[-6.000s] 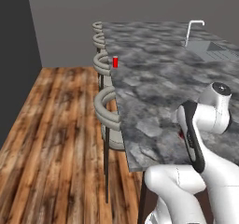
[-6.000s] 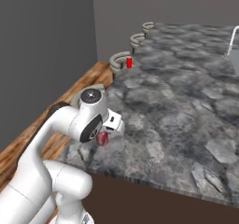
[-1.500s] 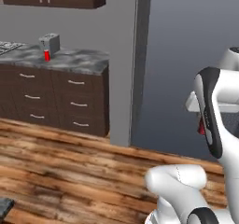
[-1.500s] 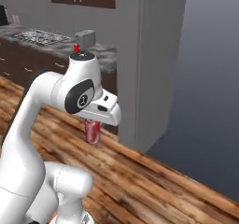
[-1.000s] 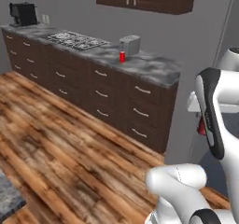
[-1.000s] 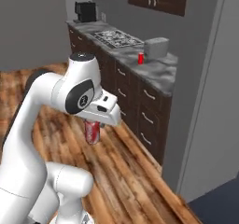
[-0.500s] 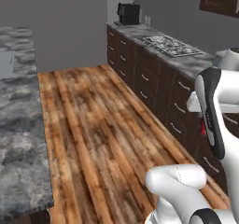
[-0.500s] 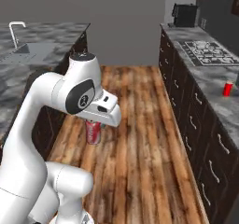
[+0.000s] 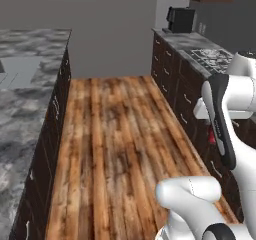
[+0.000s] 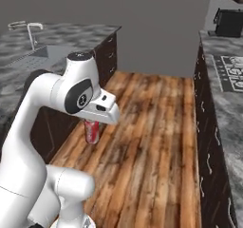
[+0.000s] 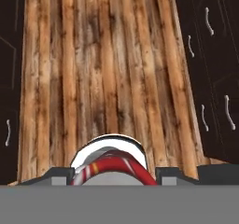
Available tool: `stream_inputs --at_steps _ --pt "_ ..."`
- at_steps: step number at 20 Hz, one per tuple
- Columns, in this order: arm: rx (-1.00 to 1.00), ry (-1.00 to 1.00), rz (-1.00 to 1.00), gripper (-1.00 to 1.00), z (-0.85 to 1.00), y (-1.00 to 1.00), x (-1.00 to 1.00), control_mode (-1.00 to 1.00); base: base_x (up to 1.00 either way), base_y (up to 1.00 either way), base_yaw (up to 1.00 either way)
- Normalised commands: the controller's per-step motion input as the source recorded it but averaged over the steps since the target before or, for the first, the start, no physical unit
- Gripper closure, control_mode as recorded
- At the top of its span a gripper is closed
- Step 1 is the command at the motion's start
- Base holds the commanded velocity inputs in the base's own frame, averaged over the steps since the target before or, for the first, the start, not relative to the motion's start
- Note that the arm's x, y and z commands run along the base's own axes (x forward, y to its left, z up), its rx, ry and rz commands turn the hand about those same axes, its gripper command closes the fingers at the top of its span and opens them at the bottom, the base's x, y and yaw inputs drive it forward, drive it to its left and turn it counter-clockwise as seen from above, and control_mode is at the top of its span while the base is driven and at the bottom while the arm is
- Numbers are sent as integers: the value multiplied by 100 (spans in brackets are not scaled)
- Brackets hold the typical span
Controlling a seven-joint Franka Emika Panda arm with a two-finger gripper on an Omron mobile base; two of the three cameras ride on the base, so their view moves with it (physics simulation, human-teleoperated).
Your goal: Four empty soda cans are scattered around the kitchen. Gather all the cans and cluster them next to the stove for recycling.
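A red soda can [image 10: 92, 131] with a silver top hangs under the white hand, my gripper [image 10: 93, 124] shut on it, high above the wooden floor. In the hand view the soda can [image 11: 112, 164] sits between the two finger tips of my gripper [image 11: 114, 174], its silver rim facing the camera. A red sliver of the soda can [image 9: 212, 136] peeks out from behind the forearm. The stove [image 9: 212, 57] lies on the dark counter to the right, far from the hand. The stove [image 10: 232, 73] sits at the right edge of the right base view.
A granite island [image 9: 22, 91] with a sink and faucet [image 10: 29, 30] runs along the left. Dark drawer fronts [image 11: 212, 69] line the right. A black appliance [image 10: 228, 22] stands beyond the stove. Open wooden floor [image 9: 115, 129] lies between.
The whole scene has swung round as the base turned: the aisle between island and stove counter now runs ahead. The can stays in the gripper; the arm has lifted it higher.
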Motion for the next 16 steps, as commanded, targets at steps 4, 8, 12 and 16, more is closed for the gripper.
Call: stream_inputs --at_steps 4,8,12,16 --pt "0 0 0 100 0 0 0 100 91 -97 5" --pt "0 0 0 100 0 0 0 100 100 -46 3" --pt "0 0 0 100 0 0 0 100 98 23 -1" --pt "0 0 0 100 0 0 0 100 99 32 -8"
